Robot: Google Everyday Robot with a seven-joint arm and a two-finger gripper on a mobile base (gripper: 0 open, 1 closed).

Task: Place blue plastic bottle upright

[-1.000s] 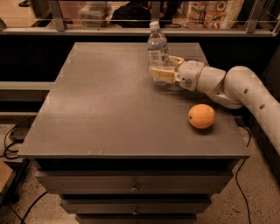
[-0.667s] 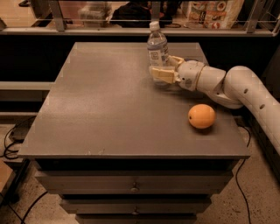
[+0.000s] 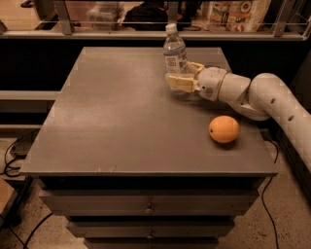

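Observation:
The blue plastic bottle [image 3: 174, 51], clear with a white cap and a pale label, stands upright on the grey table [image 3: 112, 112] near its far edge, right of centre. My gripper [image 3: 179, 74] reaches in from the right and holds the bottle's lower part. One cream finger [image 3: 179, 82] lies across the bottle's front, the other behind it. The bottle's base rests on or just above the tabletop.
An orange [image 3: 224, 129] lies on the table in front of my forearm [image 3: 265, 92], near the right edge. A rail with shelves and packages [image 3: 238, 12] runs behind the table. Drawers [image 3: 146, 206] sit below the front edge, and cables lie on the floor at left.

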